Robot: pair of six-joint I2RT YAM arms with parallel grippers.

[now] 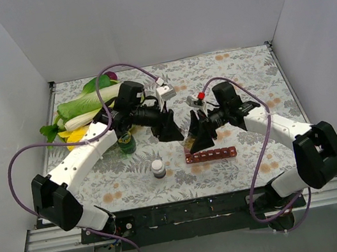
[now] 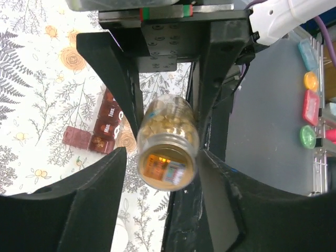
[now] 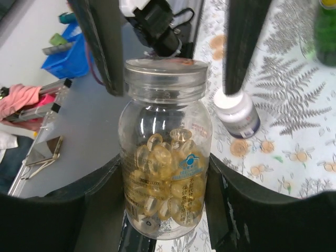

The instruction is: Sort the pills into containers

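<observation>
Early in the job, by the look of it: cap (image 3: pixel 166 79) still on the clear pill bottle (image 3: pixel 157 210), golden softgels (image 3: pixel 157 163) all inside, none seen loose on the floral tablecloth (image 1: pixel 244 74). Left to do: getting the cap off, tipping capsules out, dropping them into the compartments one by one. Clamps the bottle's body in the right gripper (image 3: pixel 165 163), fingers closed on either flank. Brackets the cap with the left gripper (image 2: pixel 164 157): one finger (image 3: pixel 100 47) seemingly against the rim, a sliver of cloth showing past the other, so cannot tell whether truly pinched or merely flanked. Holds the bottle roughly level, long axis running from one set of fingertips to the other, cap toward the left fingers, base toward the right wrist. Finds the containers (image 1: pixel 211 155), a dark red pill organiser strip, flat on the cloth just below and nearward of the right fingertips, apart from both grippers; long axis crosswise, side to side well back from the table's near edge, day-lettered lids facing up. Seems to show the end lid nearest the left fingers flipped open, contents too small to make out
</observation>
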